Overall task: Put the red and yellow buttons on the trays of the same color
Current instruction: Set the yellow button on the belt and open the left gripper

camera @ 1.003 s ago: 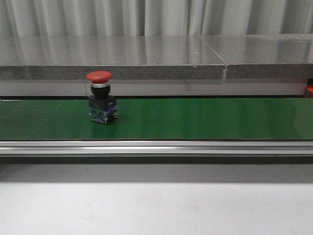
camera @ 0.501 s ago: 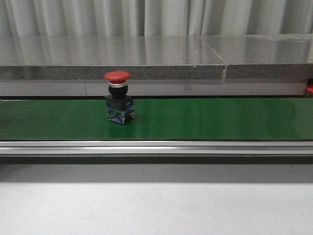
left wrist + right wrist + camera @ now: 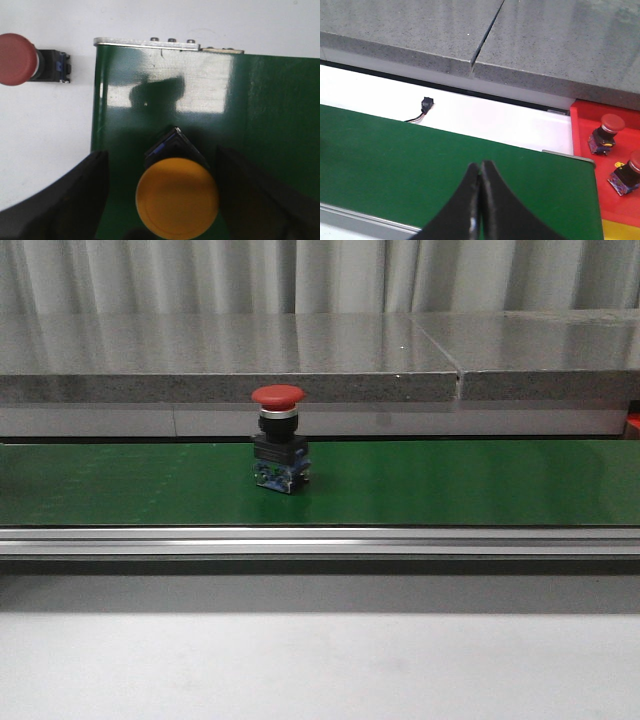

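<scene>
- Left gripper (image 3: 175, 200): jaws spread wide, nothing clamped; round yellow mushroom-head push button (image 3: 177, 204) sits between the fingers, cap facing the camera, upright on the green conveyor belt (image 3: 270, 100).
- Right gripper (image 3: 480, 200): fingers pressed together, holding nothing, over the belt, red plastic tray (image 3: 600, 165) just off the belt's end beyond it.
- Red mushroom-head push button on black body (image 3: 279, 440): upright mid-belt in front view, not visible from either wrist.
- Judgement: left arm is far nearer the yellow button; closing straight in should grip it.

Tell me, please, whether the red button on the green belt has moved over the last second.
Yes. The red button has travelled rightward along the green belt, closer to the seam in the grey slab behind it.
</scene>
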Motion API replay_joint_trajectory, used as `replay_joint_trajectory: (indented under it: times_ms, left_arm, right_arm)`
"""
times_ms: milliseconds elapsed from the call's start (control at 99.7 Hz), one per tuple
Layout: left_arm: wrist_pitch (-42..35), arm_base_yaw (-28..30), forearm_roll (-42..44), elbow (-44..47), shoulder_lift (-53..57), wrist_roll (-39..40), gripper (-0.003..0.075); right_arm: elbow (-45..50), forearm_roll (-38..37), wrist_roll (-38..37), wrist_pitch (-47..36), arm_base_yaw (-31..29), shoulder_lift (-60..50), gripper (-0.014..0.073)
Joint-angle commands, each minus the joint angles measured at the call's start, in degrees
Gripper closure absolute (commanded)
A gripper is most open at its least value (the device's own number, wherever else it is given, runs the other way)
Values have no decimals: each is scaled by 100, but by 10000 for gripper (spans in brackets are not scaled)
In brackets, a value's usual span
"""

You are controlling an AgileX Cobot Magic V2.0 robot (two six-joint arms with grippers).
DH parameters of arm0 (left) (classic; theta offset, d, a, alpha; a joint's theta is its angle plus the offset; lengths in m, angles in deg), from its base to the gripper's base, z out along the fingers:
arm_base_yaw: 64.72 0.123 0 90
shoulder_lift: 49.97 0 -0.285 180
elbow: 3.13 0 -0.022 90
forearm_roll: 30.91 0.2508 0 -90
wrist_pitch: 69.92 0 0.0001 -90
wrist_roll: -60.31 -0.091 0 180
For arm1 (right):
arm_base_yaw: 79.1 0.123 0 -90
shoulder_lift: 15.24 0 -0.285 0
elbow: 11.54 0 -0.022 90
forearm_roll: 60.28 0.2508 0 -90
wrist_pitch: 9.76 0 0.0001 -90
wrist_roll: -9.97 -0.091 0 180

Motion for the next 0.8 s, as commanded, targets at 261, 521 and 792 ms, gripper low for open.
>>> replay_joint_trajectory:
  times_ms: [261,521,792]
  left_arm:
    - [-811,-485,0,-234,205,-202,267]
    - [-1310,-808,0,-234,322,-203,267]
    - [-1985,-892,-181,-234,1151,-203,267]
  right_arm:
    - [-143,103,44,-377,8,-25,662]
    - [-143,103,44,-377,8,-25,662]
    - [-143,103,44,-377,8,-25,662]
